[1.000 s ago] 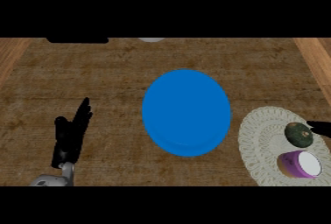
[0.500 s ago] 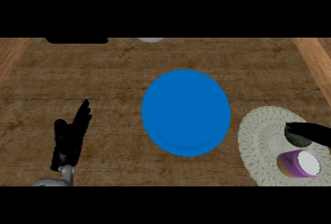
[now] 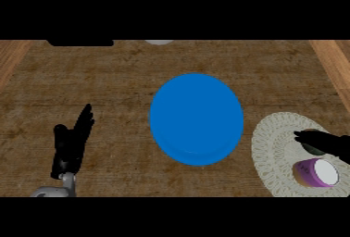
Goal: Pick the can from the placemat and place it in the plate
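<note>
Head view: the right hand (image 3: 327,142) enters from the right edge, cut off by it, and lies over the dark green squash, hiding much of it; only a dark part of the squash shows under the fingers. Whether the fingers are curled round the squash or merely resting over it cannot be told. The squash sits on the pale round placemat (image 3: 273,152) at lower right, itself cropped by the right and lower edges. On the same placemat, just nearer the lower edge, the purple can (image 3: 315,172) with a white end stands just beside the hand. The blue plate (image 3: 196,118) lies at the middle of the wooden counter (image 3: 103,83), with nothing in it, just left of the placemat and apart from the can. The left hand (image 3: 71,143) rests at lower left, fingers straight and relaxed, holding nothing. A dark shape (image 3: 80,42) and a pale one (image 3: 159,42) at the top edge are cut off and unidentifiable.
</note>
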